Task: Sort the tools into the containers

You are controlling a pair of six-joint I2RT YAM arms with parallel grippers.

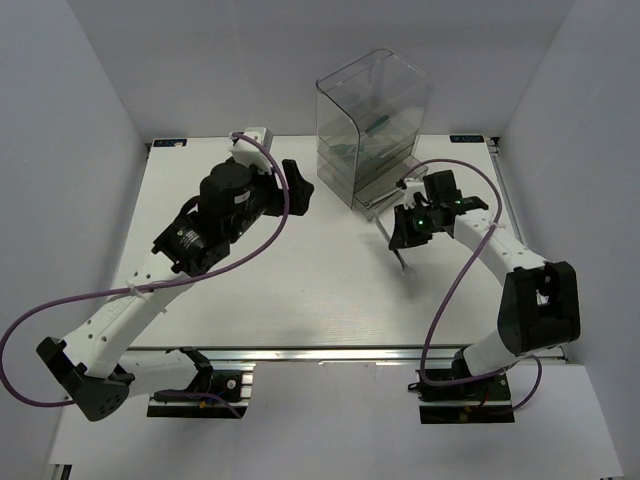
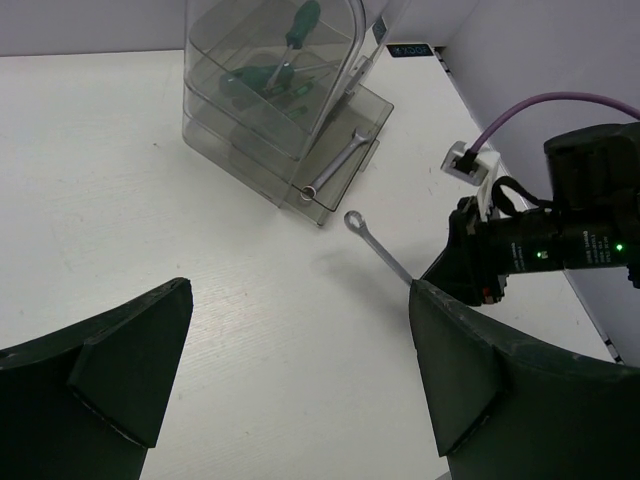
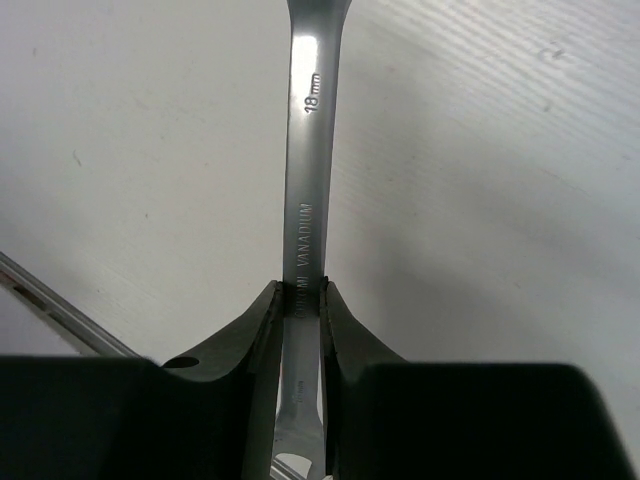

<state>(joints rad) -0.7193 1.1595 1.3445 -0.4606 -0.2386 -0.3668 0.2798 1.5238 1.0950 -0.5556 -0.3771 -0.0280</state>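
- From above: gripping the wrench [image 1: 404,263] in the right gripper [image 1: 408,228], just in front of the pulled-out bottom drawer [image 1: 385,192] of the drawer unit [image 1: 370,110]; much nearer to it than the left gripper [image 1: 297,187]
- From the left wrist: spread wide over bare table, holding nothing; slanting ring-end first toward the drawer, beside a second wrench [image 2: 335,165] lying inside
- From the right wrist: pinched flat between the closed fingers [image 3: 258,325], long axis running straight ahead

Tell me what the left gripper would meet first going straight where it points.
Probably the pulled-out bottom drawer of the drawer unit; only bare table lies before the left gripper. Height is unclear, so it might touch table first.
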